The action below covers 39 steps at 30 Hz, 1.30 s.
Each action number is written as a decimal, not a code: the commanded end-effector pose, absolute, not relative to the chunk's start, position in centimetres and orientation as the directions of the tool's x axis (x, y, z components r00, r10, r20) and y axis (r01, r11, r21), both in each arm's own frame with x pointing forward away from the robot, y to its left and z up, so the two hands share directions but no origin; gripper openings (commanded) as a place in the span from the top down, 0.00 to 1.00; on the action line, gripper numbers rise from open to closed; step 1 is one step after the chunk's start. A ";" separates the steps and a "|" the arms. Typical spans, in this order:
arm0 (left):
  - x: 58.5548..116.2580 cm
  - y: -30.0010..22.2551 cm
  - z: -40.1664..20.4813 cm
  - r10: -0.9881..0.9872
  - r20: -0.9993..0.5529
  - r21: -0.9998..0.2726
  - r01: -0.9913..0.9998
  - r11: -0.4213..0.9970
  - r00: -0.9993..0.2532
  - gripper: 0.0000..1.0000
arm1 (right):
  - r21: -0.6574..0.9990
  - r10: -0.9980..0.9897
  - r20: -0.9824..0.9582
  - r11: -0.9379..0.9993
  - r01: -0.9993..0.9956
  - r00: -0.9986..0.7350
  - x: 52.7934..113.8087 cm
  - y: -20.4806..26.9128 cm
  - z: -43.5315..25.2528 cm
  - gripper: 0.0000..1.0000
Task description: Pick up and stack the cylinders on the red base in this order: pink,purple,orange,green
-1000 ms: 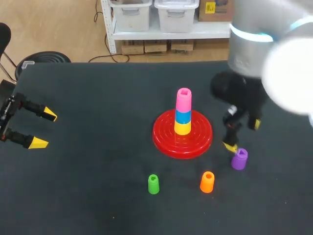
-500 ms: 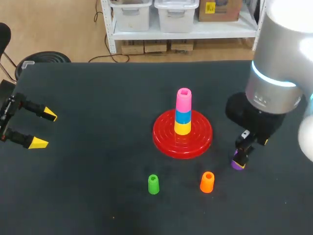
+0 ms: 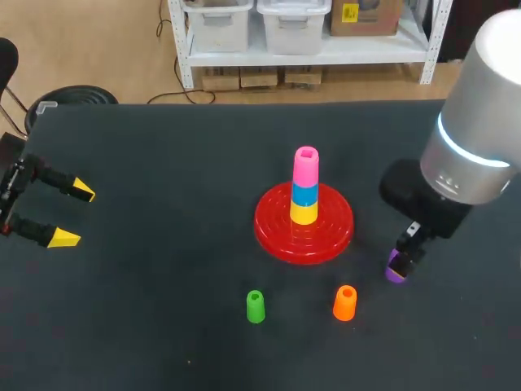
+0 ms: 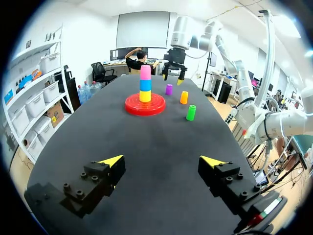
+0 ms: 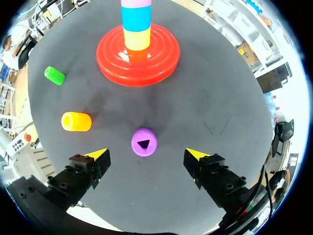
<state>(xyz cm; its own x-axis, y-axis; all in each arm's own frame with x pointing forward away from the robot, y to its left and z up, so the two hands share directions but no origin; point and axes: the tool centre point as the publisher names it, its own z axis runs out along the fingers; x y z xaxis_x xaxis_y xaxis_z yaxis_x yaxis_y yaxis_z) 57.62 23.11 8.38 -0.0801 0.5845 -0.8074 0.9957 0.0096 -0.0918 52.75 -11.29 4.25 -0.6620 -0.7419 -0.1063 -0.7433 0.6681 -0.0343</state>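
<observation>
Right gripper [image 5: 146,154] hangs released, jaws spread, straight above the upright purple cylinder [image 5: 144,142], which stands near the red base [image 5: 161,54]; you likely need only descend vertically.

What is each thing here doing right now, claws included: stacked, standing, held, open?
red base: carries a three-piece stack.
yellow cylinder: stacked, lowest.
blue cylinder: stacked, middle.
pink cylinder: stacked, top.
purple cylinder: upright, unheld.
orange cylinder: upright, unheld.
green cylinder: upright, unheld.
right gripper: open, above the purple cylinder, not touching.
left gripper: open, empty.
</observation>
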 end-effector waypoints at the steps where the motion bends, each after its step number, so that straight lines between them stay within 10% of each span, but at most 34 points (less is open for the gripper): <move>1: 57.7 23.2 8.3 0.583 -0.809 -0.090 0.996 0.007 -0.078 0.00 | -0.027 -0.748 -0.091 0.662 -0.749 -0.658 53.5 -10.8 3.7 0.00; 39: 57.7 23.2 8.3 0.583 -0.809 -0.090 0.996 0.007 -0.078 0.00 | 0.013 -0.750 -0.060 0.659 -0.752 -0.658 52.2 -9.7 2.9 0.00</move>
